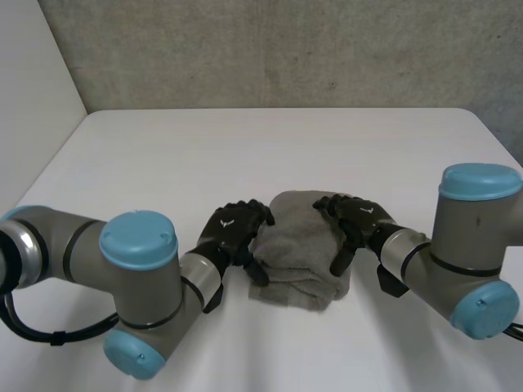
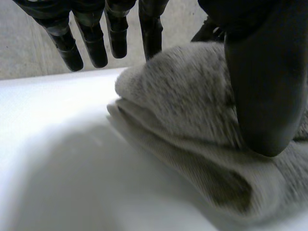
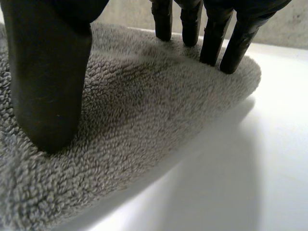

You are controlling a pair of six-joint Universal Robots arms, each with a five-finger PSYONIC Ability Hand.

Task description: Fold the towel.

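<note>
Towel: compact grey bundle, already doubled over at least once, on the table in the lower centre of the head view. Layered fold edge shows in the left wrist view.

Left hand: at the bundle's left edge. Own wrist view: fingers straight, hanging past the towel's far side, not on it. The thumb rests on the top layer. Relaxed, nothing grasped.

Right hand: on the bundle's right side, lying over its top. Own wrist view: straight fingers tip down onto the far edge and the thumb is planted on the pile. Pressing flat, no pinch.

Key relation: the towel lies between the hands, right of the left hand and left of the right. Both touch it; neither is nearer. Long axis appears to run top to bottom in the head view, so the hands flank its long sides.

Judgement: the fold looks close to done. A further fold would go across that axis. Left fingers would need to come in over the edge to get any grip.
</note>
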